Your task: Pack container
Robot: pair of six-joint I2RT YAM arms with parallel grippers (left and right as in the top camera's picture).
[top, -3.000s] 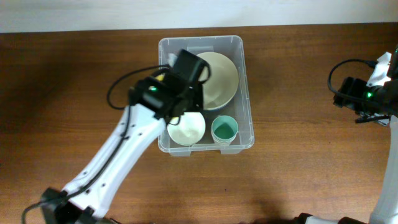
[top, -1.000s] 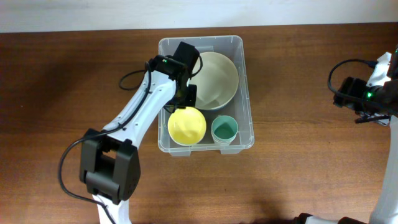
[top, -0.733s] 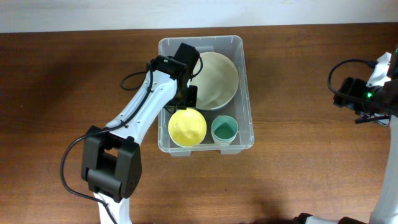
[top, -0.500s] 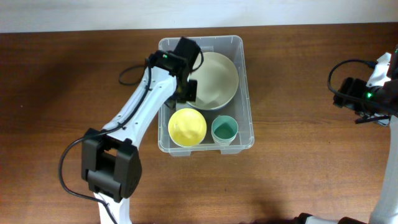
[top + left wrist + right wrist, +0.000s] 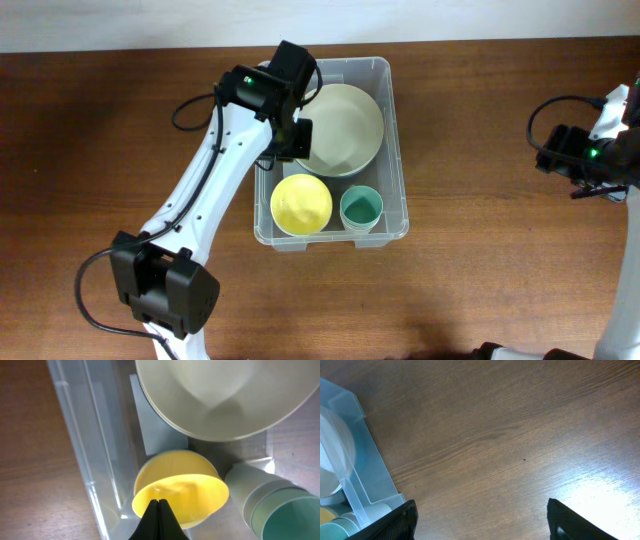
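The container is a large clear bin in the middle of the table. Inside it sit a big cream bowl at the back, a yellow bowl at the front left and a green cup at the front right. My left gripper hangs shut and empty over the bin's left side, above the cream bowl's edge. In the left wrist view its tips are pressed together above the yellow bowl. My right gripper is open over bare wood, far to the right.
Brown wooden table all round the bin. The bin's clear left wall runs close beside the yellow bowl. The bin's corner shows at the left of the right wrist view. A pale wall lies along the far table edge.
My left arm has moved down and back toward the bin's far left corner, away from the yellow bowl, jaws staying shut. The bowls, cup and right arm have not moved.
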